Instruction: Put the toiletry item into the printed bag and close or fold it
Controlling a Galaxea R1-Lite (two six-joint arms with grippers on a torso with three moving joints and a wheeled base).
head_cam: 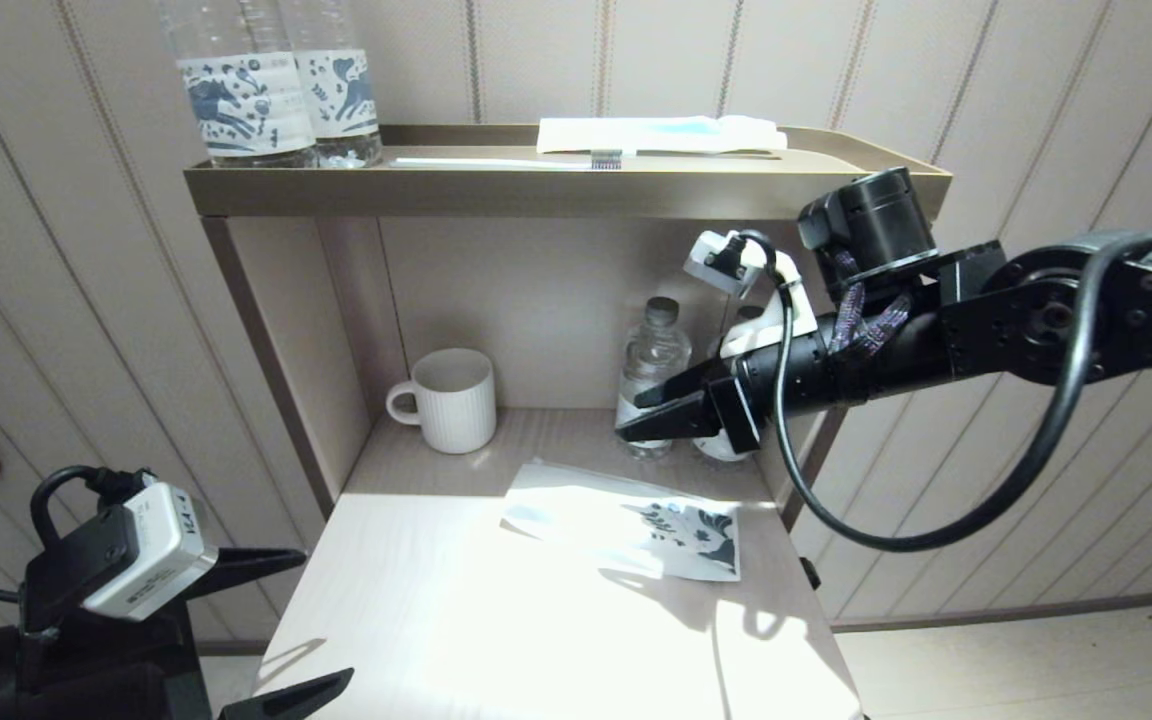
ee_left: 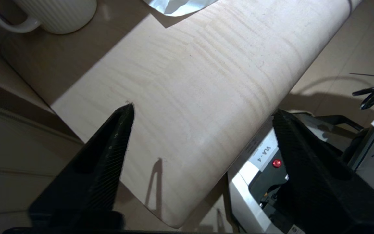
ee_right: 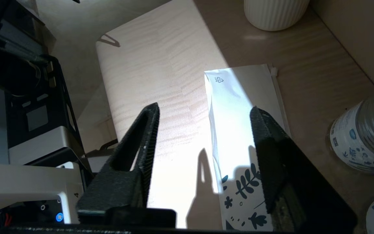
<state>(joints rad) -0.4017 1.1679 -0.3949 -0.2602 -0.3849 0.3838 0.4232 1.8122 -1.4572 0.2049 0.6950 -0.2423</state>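
Note:
The printed bag (head_cam: pixel 626 520) lies flat on the lower tabletop, its leaf print (head_cam: pixel 701 530) towards the right edge. In the right wrist view the bag (ee_right: pixel 239 107) shows its white slider (ee_right: pixel 274 71) at the far end. My right gripper (head_cam: pixel 628 416) hangs open above the bag's back edge with nothing in it; in its wrist view the gripper (ee_right: pixel 205 107) straddles the bag's long edge. The white-and-blue toothbrush packet (head_cam: pixel 661 135) rests on the top shelf beside a loose toothbrush (head_cam: pixel 536 160). My left gripper (head_cam: pixel 328 615) is open and empty, low beside the table's left front corner.
A ribbed white mug (head_cam: pixel 451 400) stands at the back left of the lower shelf. Water bottles (head_cam: pixel 651 370) stand at the back right, close behind my right gripper. Two more bottles (head_cam: pixel 276 85) sit on the top shelf tray (head_cam: pixel 556 185). Shelf posts (head_cam: pixel 266 360) flank the opening.

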